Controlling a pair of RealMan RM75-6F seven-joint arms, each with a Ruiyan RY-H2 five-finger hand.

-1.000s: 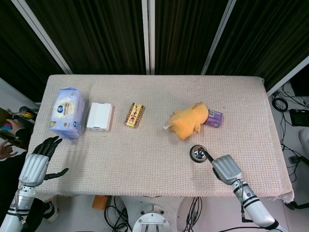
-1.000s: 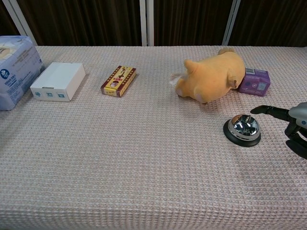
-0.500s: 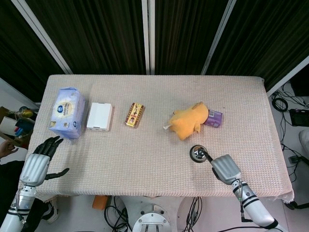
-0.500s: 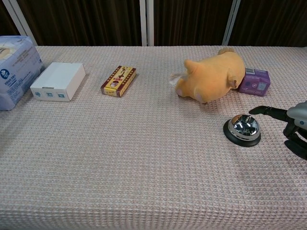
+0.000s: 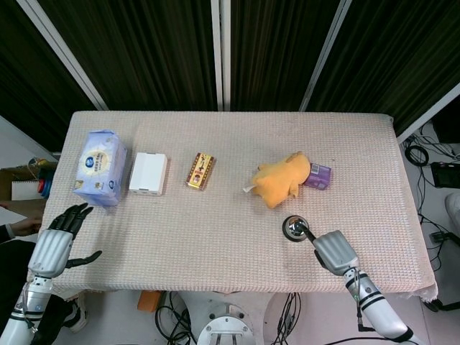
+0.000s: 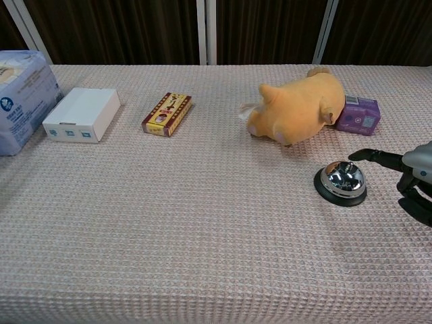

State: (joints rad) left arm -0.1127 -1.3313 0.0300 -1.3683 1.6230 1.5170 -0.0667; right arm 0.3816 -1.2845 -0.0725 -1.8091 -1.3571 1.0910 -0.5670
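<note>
little chrome bell [image 6: 341, 180] on the counter's [image 5: 215, 230] near right, right hand [image 5: 332, 251] just right of it, one finger stretched out right above the dome, touching or not can't tell, holding nothing, left hand [image 5: 56, 241] far left, fingers spread

Bright, even overhead light, soft shadows, sharp focus, a small glint on the bell [image 6: 341, 177].

a wide bare stretch of the table [image 6: 202, 236] runs along the near edge, open to either hand. the desk bell [image 6: 341, 181] sits just beside the right hand [image 5: 332, 250]. behind it the plush toy [image 6: 300, 106] and purple box [image 6: 360, 114] crowd the far right; three packs line the far left.
</note>
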